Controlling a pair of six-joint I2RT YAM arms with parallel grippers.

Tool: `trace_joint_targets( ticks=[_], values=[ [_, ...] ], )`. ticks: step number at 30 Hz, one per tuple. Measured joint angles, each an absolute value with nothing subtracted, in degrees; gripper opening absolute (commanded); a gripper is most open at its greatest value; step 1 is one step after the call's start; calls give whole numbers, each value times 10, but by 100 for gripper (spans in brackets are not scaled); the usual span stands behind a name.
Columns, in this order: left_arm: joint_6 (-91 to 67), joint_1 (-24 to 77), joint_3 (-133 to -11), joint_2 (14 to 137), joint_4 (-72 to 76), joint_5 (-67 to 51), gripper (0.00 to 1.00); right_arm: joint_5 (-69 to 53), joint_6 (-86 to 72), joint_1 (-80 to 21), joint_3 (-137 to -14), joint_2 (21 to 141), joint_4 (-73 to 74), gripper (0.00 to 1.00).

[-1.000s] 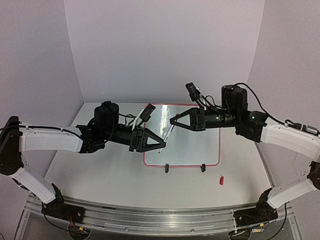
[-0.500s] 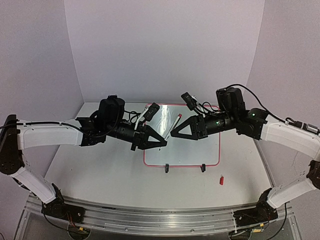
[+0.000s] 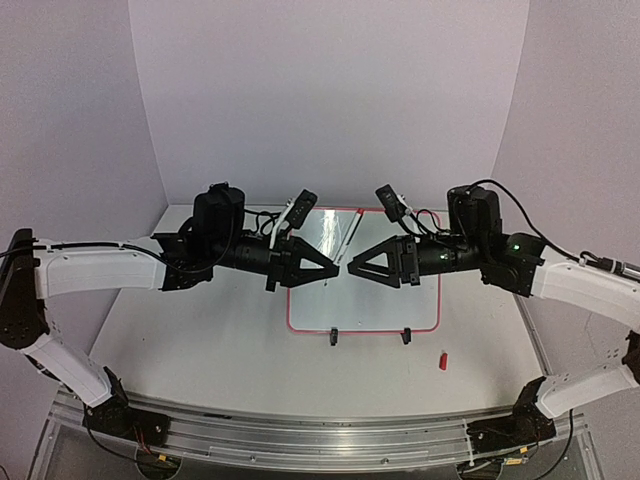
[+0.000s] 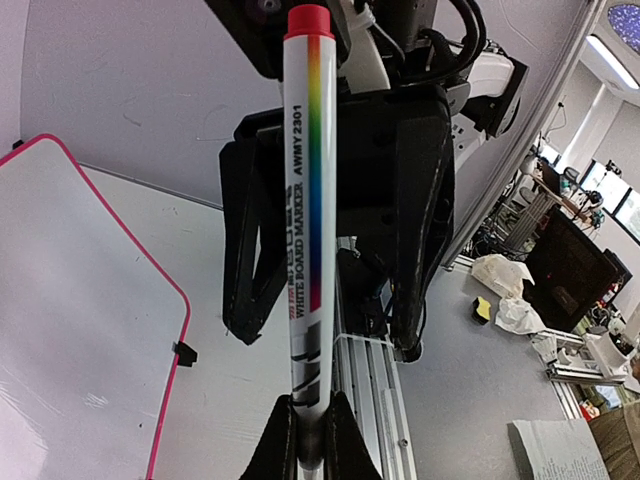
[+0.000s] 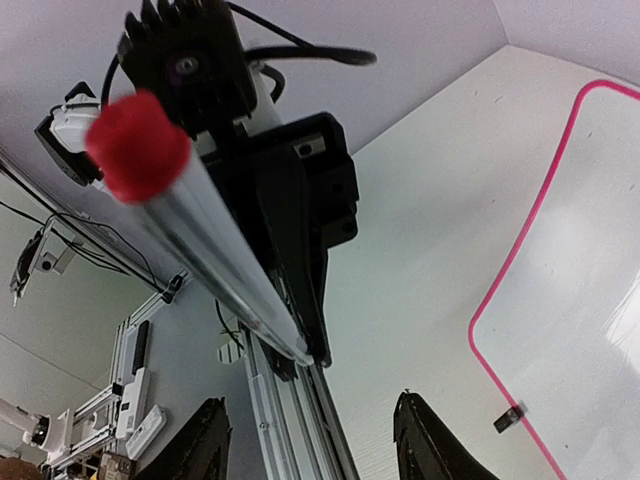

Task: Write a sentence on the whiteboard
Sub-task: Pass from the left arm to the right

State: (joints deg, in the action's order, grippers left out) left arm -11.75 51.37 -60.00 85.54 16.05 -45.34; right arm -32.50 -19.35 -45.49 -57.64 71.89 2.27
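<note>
Pale lilac walls [image 3: 320,100] close in a white surface [image 3: 200,350]. From the left, the left end effector [image 3: 333,268] reaches toward the middle, its fingers [image 4: 335,450] pressed together on the lower end of a marker [image 3: 348,240]. The marker slants up and away over the whiteboard [image 3: 400,305], red end uppermost. The wrist view shows its white barrel with a rainbow stripe. The whiteboard, framed in red-pink, sits at the centre of the surface, toward the back, below and behind both end effectors. Two small black feet [image 3: 333,338] stand at its near edge. Tip to tip with the left one, just beside it, the right end effector [image 3: 347,269] has its fingers [image 5: 425,445] spread and grips nothing. Further right, near the board's near right corner, a small red cap [image 3: 442,360] lies on the surface
</note>
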Motion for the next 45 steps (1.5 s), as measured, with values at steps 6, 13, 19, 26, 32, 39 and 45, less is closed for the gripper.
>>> trace_joint_targets(
  ticks=[6,13,19,26,32,39,45],
  values=[
    [-102,514,-624,871,137,-466,0,-316,-191,-457,-576,721,-32,48],
    [4,514,-666,875,14,-486,0,-314,-171,-457,-606,722,35,49],
    [87,514,-689,874,-74,-489,0,-319,-170,-457,-624,703,103,47],
    [117,514,-702,874,-105,-487,0,-347,-174,-457,-654,727,123,36],
    [95,513,-702,874,-94,-483,0,-363,-181,-457,-668,763,115,33],
    [54,513,-702,875,-53,-479,0,-356,-183,-463,-665,767,78,23],
    [24,513,-702,882,-35,-479,0,-343,-184,-467,-655,767,60,22]
  ],
)
